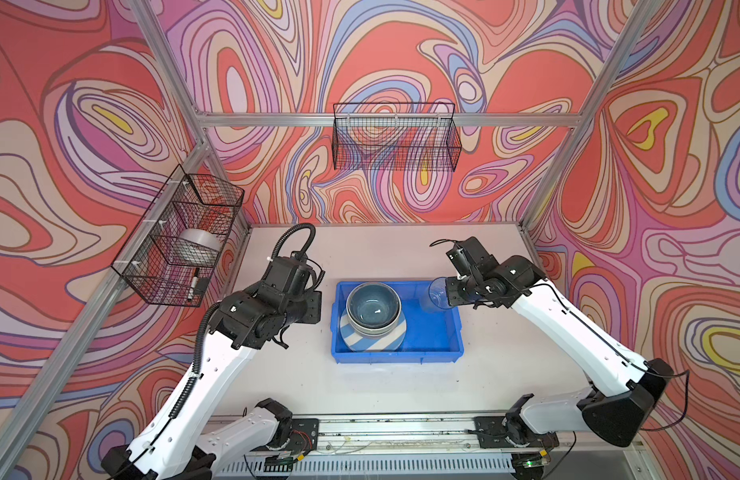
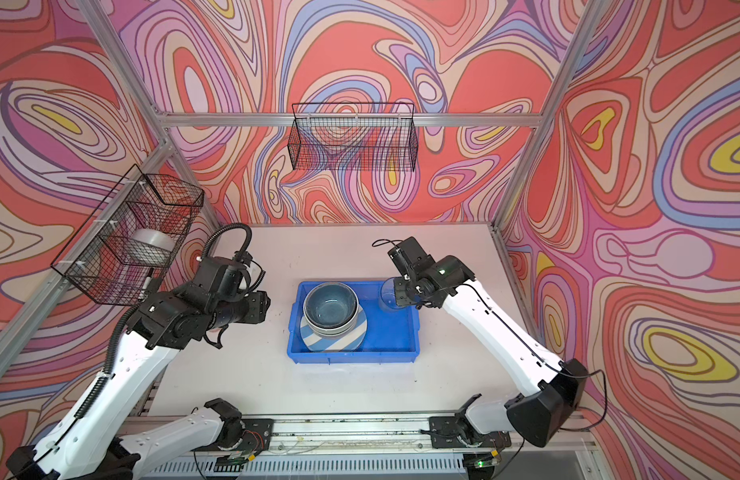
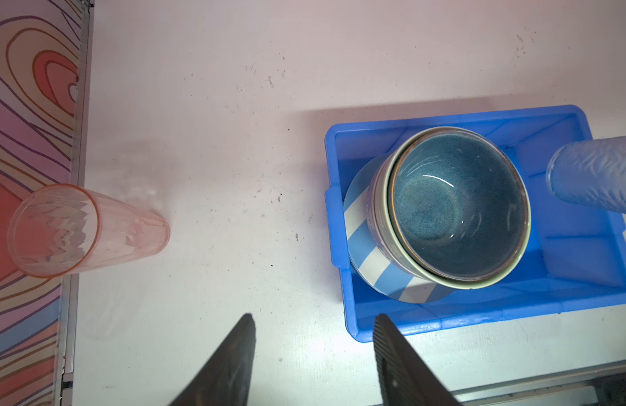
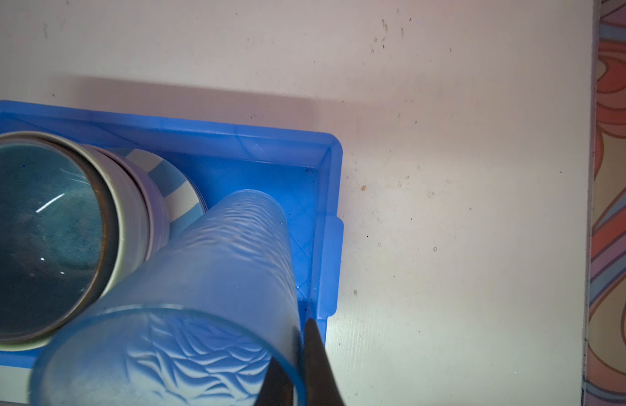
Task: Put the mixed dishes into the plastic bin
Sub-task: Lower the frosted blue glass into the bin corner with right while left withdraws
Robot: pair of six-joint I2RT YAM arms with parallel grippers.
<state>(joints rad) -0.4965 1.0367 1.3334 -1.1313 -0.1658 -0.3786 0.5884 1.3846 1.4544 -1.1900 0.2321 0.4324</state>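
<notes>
Swirled red, pink and lilac walls enclose a pale counter point(image 1: 401, 386), and near its middle sits the plastic bin point(image 1: 401, 357), bright blue and shallow. In its left half lies a blue-white striped plate point(image 1: 360, 343). Nested bowls are stacked on the plate, with a dark blue bowl point(image 1: 372, 309) on top inside a pale green bowl point(image 4: 128, 232). Over the bin's far right corner the bluish tumbler point(image 4: 216, 281) leans, base down inside the bin; whether it touches the floor cannot be told. The right gripper point(image 4: 297, 351) pinches its rim, one finger inside and one outside. A pink tumbler point(image 3: 86, 232) stands on the counter by the left wall's edge, well apart from the bin. The left gripper point(image 3: 314, 316) hangs empty with its fingers spread, just beside the bin's left end. A black wire basket point(image 1: 152, 266) on the left wall holds a white bowl.
</notes>
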